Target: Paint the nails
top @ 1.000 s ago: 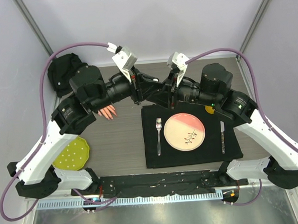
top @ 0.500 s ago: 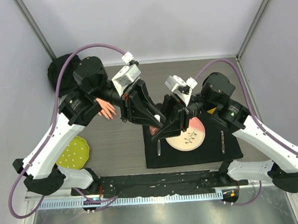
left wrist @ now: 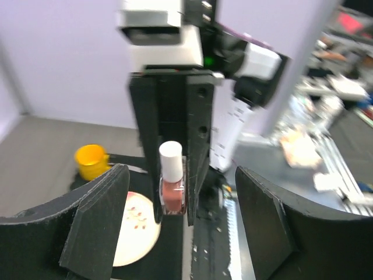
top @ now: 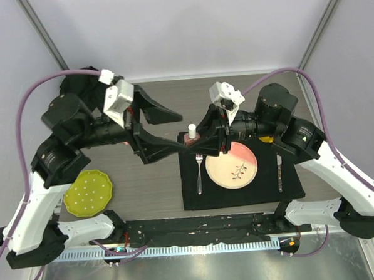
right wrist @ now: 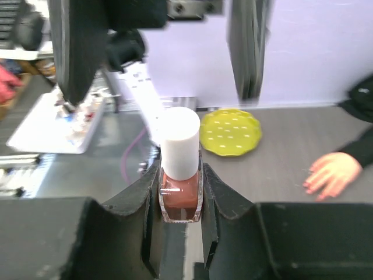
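My right gripper (right wrist: 180, 201) pinches the polish bottle (right wrist: 180, 149) upright, white cap on top. My left gripper (top: 181, 133) stands spread, facing that cap. Further left the mannequin hand (right wrist: 329, 174) lies flat on the grey table (right wrist: 274, 151), nearer to my left arm; its nails are too blurred to see.

The left arm (top: 67, 121) swung back toward its own side, away from the middle of the worktop; the left tool (top: 183, 131), pinched close at the white cap half a second before, spread its jaws wide and drew clear of the polish bottle (top: 191, 135); the right tool (top: 198, 139) shifted that bottle, upright, toward the far left corner of the black mat (top: 240, 197).
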